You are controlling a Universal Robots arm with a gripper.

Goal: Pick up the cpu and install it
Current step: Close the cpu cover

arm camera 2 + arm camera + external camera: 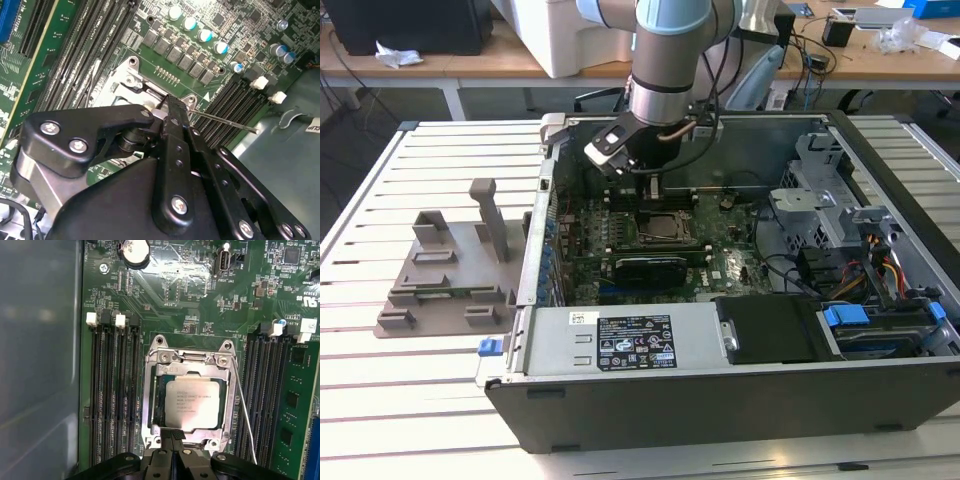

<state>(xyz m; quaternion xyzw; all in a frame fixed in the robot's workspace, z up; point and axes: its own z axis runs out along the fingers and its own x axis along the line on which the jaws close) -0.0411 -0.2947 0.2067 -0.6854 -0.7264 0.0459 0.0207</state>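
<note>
The cpu (192,404), a square chip with a silvery top, lies flat in the socket on the green motherboard. The socket's metal frame (150,410) sits around it. In the first wrist view my gripper (176,436) is shut, its black fingertips pressed together at the frame's edge beside the cpu, with nothing between them. The second wrist view has the same shut tips (162,111) over the socket's metal corner. A thin wire lever (246,415) runs along one side of the socket. In the exterior view the gripper (650,192) hangs just above the socket (665,228) inside the open computer case.
Memory slots (112,390) flank the socket on both sides. The grey case wall (40,365) stands close by. A grey plastic tray (450,270) with upright posts sits on the slatted table at the exterior view's left. The power supply (620,340) and drive cages (840,220) crowd the case.
</note>
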